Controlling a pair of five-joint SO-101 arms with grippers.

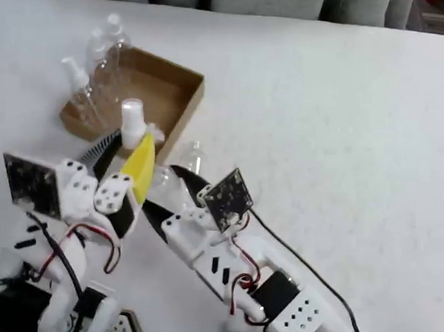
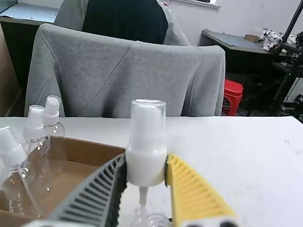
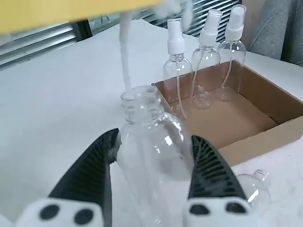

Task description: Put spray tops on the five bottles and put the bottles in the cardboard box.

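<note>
Left gripper: grey and yellow fingers clamped on the white collar of a spray top, held upright with its clear cap uppermost. The top is in the air on the left, over the near edge of the cardboard box. Its thin dip tube hangs straight down, and the lower end is at the open mouth of a clear bottle. Cannot tell whether the tube has entered the neck. Collar is well above the threads and not seated. Right gripper: black fingers closed around the body of that bottle, one on each side, neck up and tilted a little. In the high view this gripper sits just right of the left gripper, the two meeting near the box's near-right corner. Box lies far-left on the table, open side up. Three capped bottles stand upright in a row along its far-left side, close together, spray tops fitted. One loose bottle, no top, lies on its side on the table just outside the box's right wall, near the right gripper. A grey garment is draped over a chair back beyond the far table edge.
</note>
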